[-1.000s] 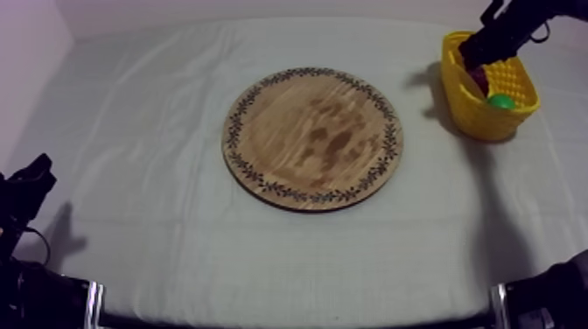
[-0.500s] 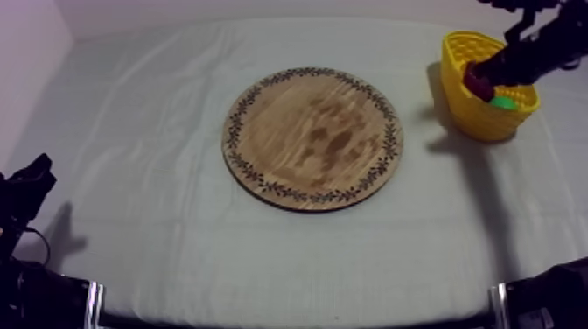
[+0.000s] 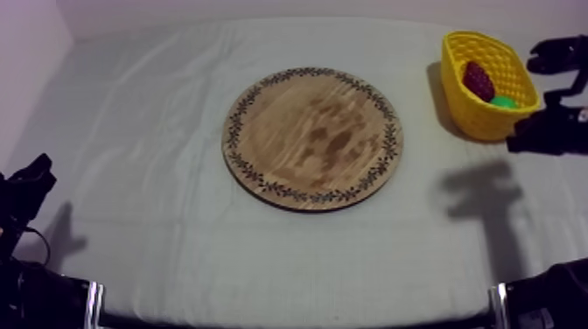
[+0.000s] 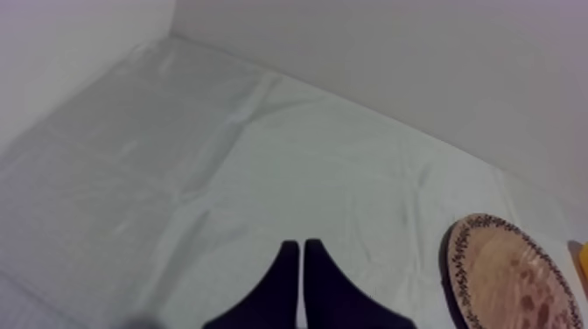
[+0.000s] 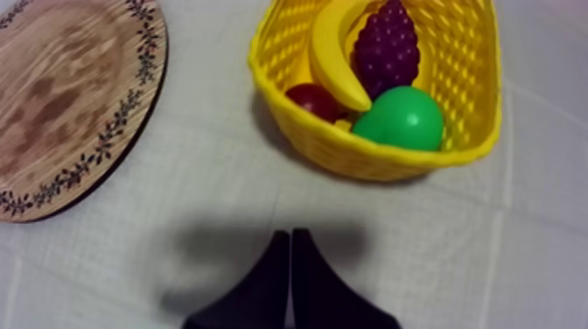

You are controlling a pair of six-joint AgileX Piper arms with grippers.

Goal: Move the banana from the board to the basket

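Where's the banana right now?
In the right wrist view, the banana lies inside the yellow basket at the table's far right, beside the grapes, with the small red fruit and a green fruit close by.
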